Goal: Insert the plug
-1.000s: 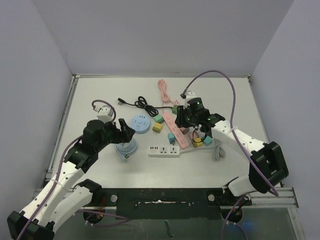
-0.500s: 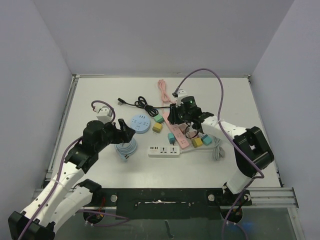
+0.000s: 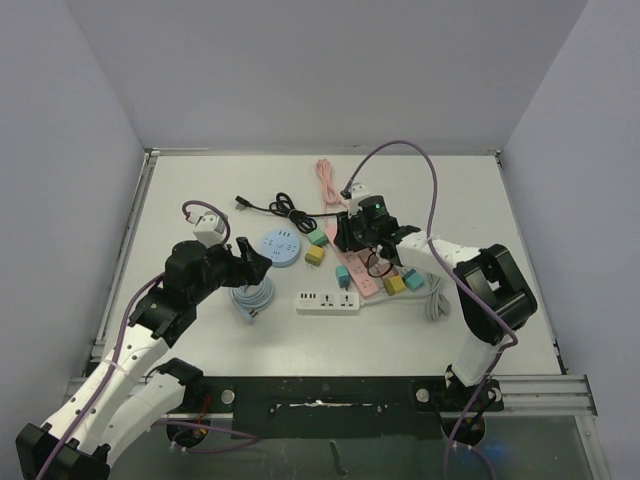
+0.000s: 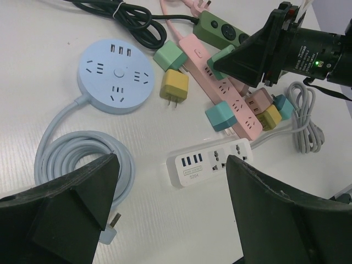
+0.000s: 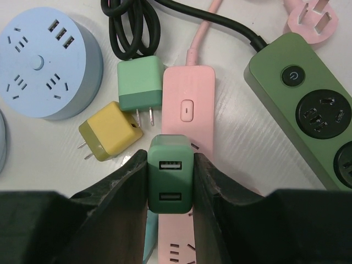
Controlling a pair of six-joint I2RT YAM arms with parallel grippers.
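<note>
Round hub, left; loose adapters between — long strip, right.

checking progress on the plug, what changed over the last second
The right gripper, shut on the dark green charger throughout, carried it leftward over the pink power strip, its arm folding in. The left gripper stayed open above the blue cable coil; nothing else moved.
</note>
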